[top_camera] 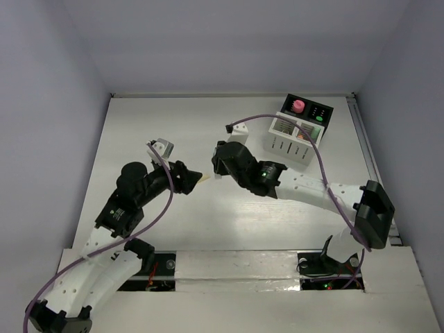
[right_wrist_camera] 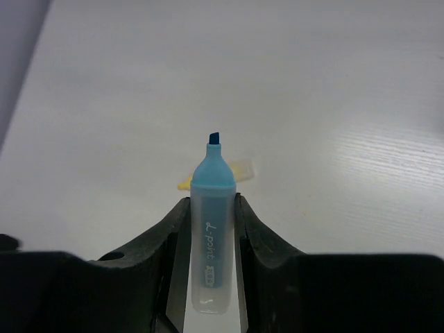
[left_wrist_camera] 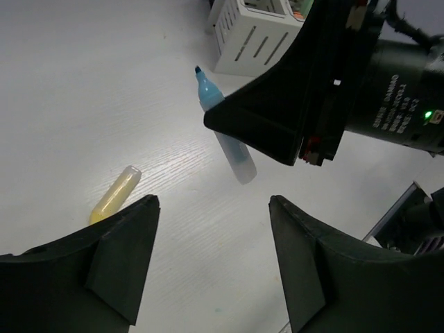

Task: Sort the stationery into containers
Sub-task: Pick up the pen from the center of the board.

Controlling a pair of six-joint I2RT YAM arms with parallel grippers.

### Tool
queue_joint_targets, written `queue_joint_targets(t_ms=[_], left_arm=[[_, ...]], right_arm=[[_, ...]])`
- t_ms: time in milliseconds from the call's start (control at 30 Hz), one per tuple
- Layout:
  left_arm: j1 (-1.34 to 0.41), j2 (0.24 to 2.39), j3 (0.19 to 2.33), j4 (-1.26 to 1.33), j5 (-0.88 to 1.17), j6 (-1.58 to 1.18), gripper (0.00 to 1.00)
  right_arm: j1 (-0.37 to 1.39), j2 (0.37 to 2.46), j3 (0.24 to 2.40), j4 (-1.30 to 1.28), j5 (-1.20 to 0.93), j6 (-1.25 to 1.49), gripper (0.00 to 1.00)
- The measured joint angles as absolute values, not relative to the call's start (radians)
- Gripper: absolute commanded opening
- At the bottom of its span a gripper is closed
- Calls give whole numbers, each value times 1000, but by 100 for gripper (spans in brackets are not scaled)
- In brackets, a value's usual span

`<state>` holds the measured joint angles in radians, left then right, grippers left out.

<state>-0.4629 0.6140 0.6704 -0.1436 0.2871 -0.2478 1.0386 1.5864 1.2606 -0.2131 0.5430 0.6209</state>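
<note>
- The right gripper (right_wrist_camera: pixel 211 206) is clamped on a blue highlighter (right_wrist_camera: pixel 211 177), one finger against each side of its pale barrel. The bare chisel tip points away from the wrist.
- The highlighter is clear of the table (top_camera: pixel 139 132).
- The left gripper (left_wrist_camera: pixel 211 208) has its jaws apart with nothing between them, and faces the right gripper at close range near the middle of the table.
- A yellow pen (left_wrist_camera: pixel 116 195) lies flat on the table, just beyond the left gripper's left finger and apart from the highlighter.
- The white slatted box (top_camera: pixel 291 139) stands at the far right of the table, joined to the black box (top_camera: pixel 316 114) behind it.
- A pink push button sits on top of the black box.
</note>
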Motion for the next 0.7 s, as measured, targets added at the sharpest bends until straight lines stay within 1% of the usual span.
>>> queue_joint_targets(t_ms=[67,400,700], left_arm=[[-463,630,670,-138,319,-248,57],[-463,691,670,-94,405,-257,57],[-463,698,670,-94,407,-261,49]], right_arm=[[1041,1561,1261,-178,551,621,3],[1069,1557,1261,-48,545,621,4],[1110,1557,1261,44,514,625,5]])
